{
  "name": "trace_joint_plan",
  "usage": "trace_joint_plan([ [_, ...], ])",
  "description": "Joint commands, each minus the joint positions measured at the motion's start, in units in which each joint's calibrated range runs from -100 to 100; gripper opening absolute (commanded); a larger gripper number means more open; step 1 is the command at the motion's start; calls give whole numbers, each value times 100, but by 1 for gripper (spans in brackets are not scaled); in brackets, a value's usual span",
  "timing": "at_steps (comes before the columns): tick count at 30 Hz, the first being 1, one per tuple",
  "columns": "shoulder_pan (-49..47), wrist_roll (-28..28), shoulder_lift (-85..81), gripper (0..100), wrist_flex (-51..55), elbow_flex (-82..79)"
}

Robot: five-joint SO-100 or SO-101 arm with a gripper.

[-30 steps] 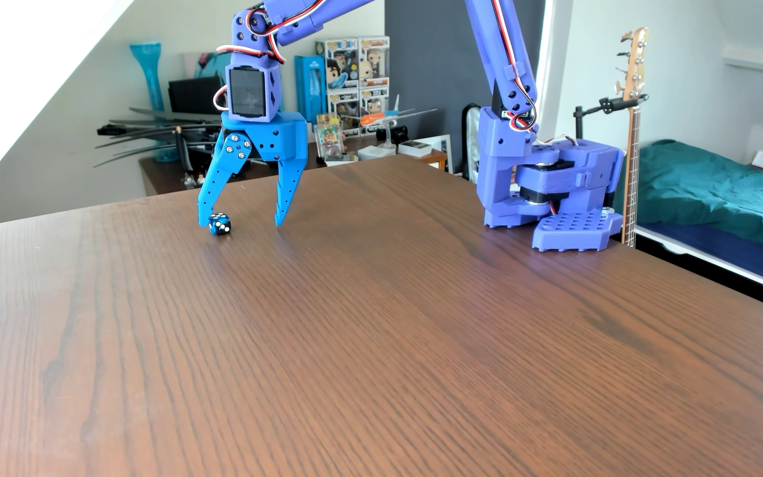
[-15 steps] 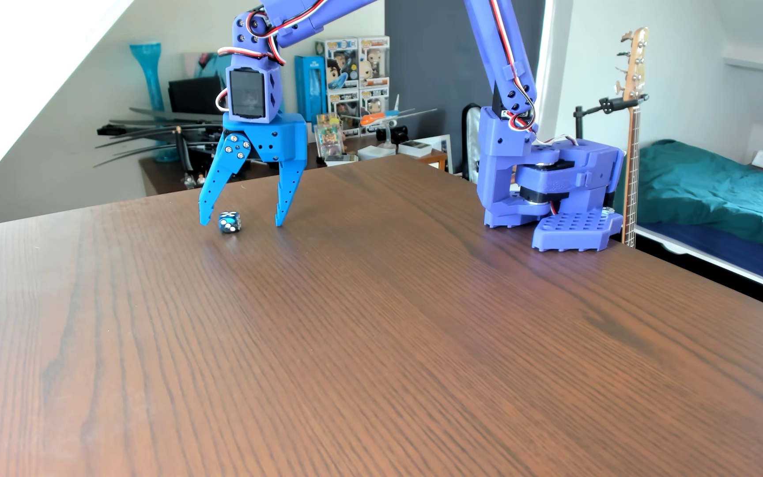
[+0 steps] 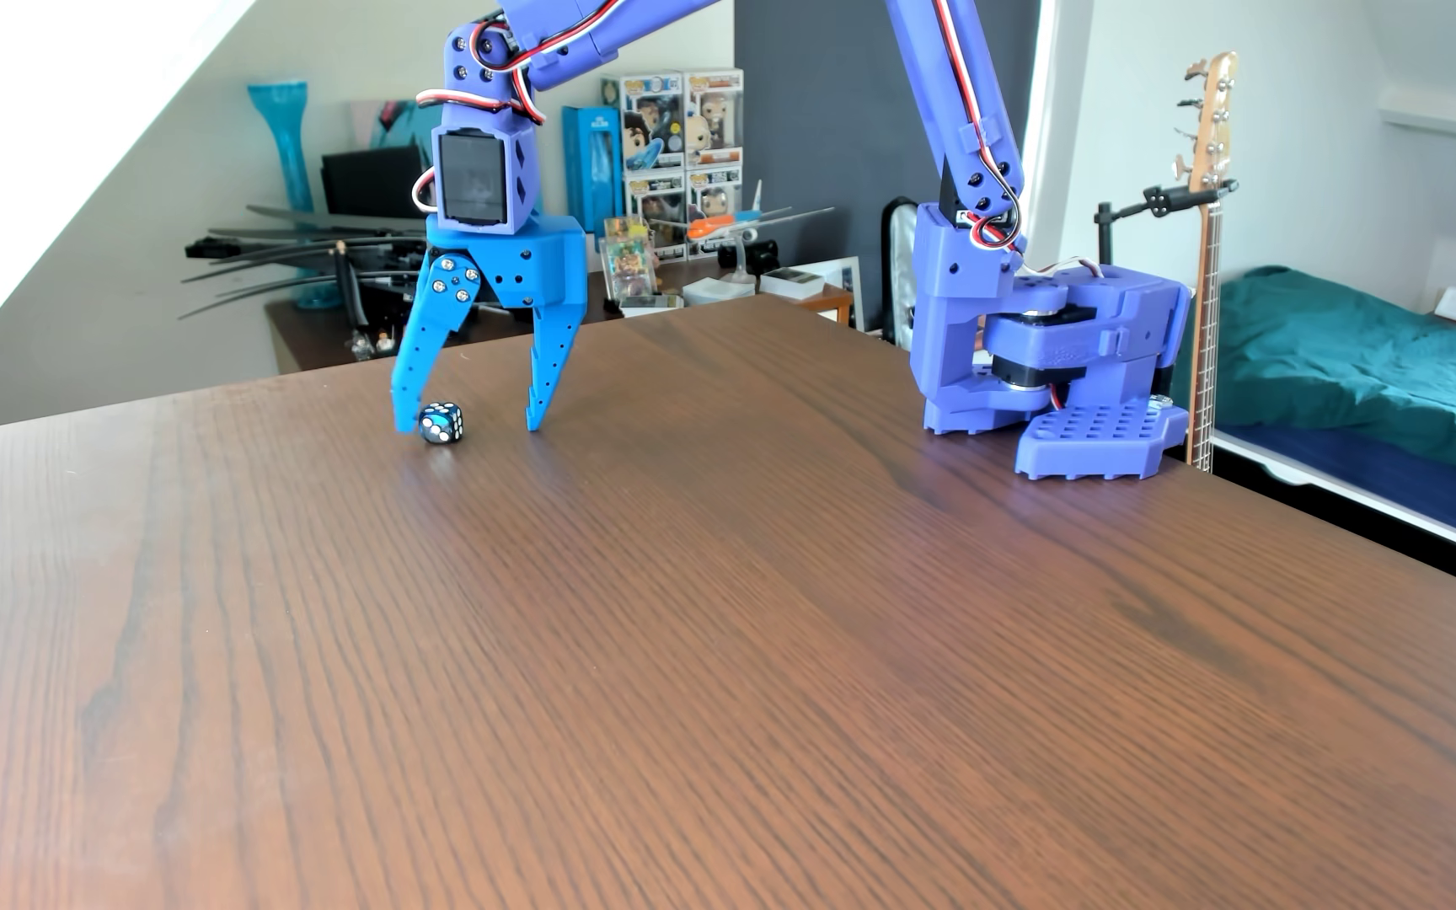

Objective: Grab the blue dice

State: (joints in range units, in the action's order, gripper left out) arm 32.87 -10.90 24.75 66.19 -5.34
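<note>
The blue dice [image 3: 441,423] is a tiny marbled blue and black cube with white pips. It rests on the brown wooden table [image 3: 707,656] in the left far part. My gripper [image 3: 469,427] points straight down with its bright blue perforated jaws spread wide and its tips at or just above the tabletop. The dice lies between the jaws, right beside the left fingertip [image 3: 405,420], and well apart from the right fingertip [image 3: 537,418]. Nothing is held.
The arm's purple base [image 3: 1075,385] stands at the table's far right edge. The table's far edge runs just behind the gripper. Beyond it are a desk with boxed figures [image 3: 685,157], a guitar [image 3: 1208,245] and a bed [image 3: 1363,350].
</note>
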Motion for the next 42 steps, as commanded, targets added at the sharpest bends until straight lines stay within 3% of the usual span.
trace_joint_plan([
  [1,84,2,-43,13,72,163],
  [6,92,-14,-43,3,72,163],
  [20,19,60,-445,2,81,471],
  [26,-750,480,-2337,2,166,760],
  [31,-1577,575,-4832,2,978,498],
  [36,-1888,522,-7167,2,1791,-316],
  [42,-1880,407,-8465,2,1868,-1790],
])
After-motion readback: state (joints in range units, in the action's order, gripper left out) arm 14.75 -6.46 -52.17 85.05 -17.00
